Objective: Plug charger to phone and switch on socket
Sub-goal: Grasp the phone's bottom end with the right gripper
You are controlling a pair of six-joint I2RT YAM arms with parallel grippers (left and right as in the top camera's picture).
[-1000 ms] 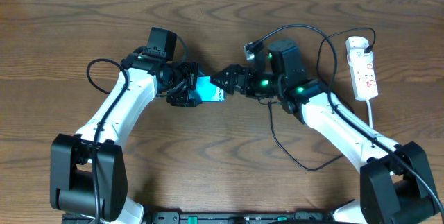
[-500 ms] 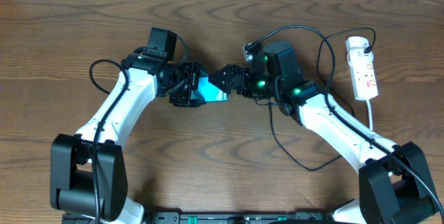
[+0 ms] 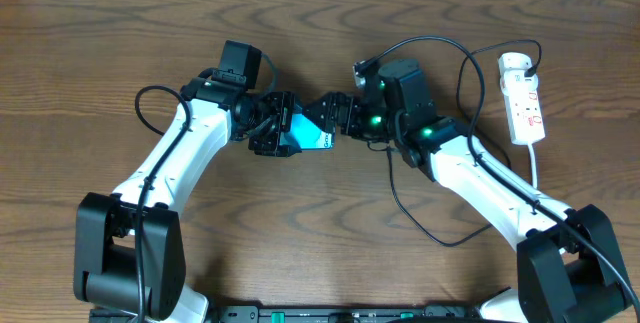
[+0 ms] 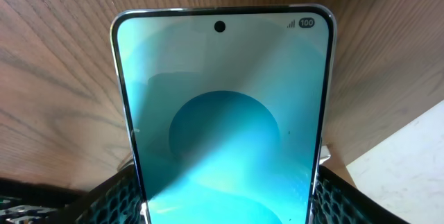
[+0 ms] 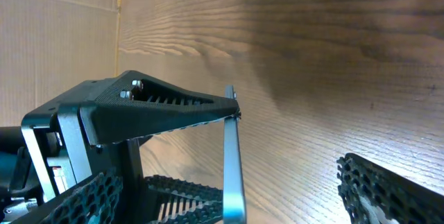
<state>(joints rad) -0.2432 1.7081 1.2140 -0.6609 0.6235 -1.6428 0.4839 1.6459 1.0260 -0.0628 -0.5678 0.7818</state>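
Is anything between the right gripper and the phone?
Nothing visible. The phone, clamped in the left gripper, shows edge-on directly ahead of the open right gripper. Only the left gripper's own finger sits beside it.

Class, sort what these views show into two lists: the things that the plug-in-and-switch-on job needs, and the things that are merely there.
Belong to the job:
phone
black charger cable
white power strip

Merely there:
thick white cord of the strip
wooden table
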